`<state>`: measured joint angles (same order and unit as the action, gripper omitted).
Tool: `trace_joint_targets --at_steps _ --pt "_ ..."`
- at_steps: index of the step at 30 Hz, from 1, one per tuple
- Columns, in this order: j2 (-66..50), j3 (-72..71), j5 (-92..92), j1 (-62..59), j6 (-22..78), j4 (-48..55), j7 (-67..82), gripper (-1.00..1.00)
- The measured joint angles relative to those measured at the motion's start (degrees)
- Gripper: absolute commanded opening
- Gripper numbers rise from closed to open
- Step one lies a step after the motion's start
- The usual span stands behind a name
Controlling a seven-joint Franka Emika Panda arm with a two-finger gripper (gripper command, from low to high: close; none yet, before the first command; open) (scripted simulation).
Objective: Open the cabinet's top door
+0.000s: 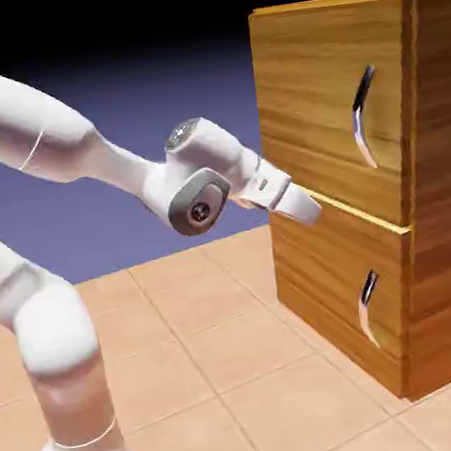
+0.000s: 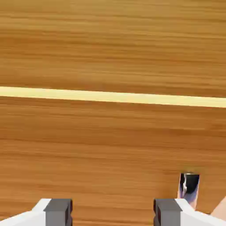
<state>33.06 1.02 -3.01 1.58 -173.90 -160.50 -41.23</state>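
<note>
2 stacked doors front the cabinet (image 1: 424, 242), a tall brown wooden box standing at the right of the exterior view on the tiled floor (image 1: 220, 372). The top door (image 1: 329, 104) is a flat wood-grain panel with a long curved silver handle (image 1: 362, 117) toward its right side; it appears shut or nearly so. Below it, across a thin pale yellow strip (image 1: 370, 217), sits the lower door (image 1: 335, 290) with its own shorter handle (image 1: 368, 308).

The white arm (image 1: 68, 151) reaches from the lower left toward the cabinet's front. Its gripper (image 1: 303, 208) sits at the seam between the 2 doors, near their left edge and well apart from both handles; whether it touches the wood I cannot tell.

In the hand view, the 2 grey fingertips (image 2: 57, 209) stand spread wide with nothing between them, so the tool is released and empty. Wood fills that view, crossed by the pale strip, and part of a silver handle shows at the lower right.

Behind everything is a plain blue-violet backdrop (image 1: 129, 82).
</note>
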Motion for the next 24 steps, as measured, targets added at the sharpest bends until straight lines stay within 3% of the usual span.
trace_joint_targets --at_steps 24 --pt "8.03 20.34 -59.8 17.85 2.04 9.94 24.39 0.0"
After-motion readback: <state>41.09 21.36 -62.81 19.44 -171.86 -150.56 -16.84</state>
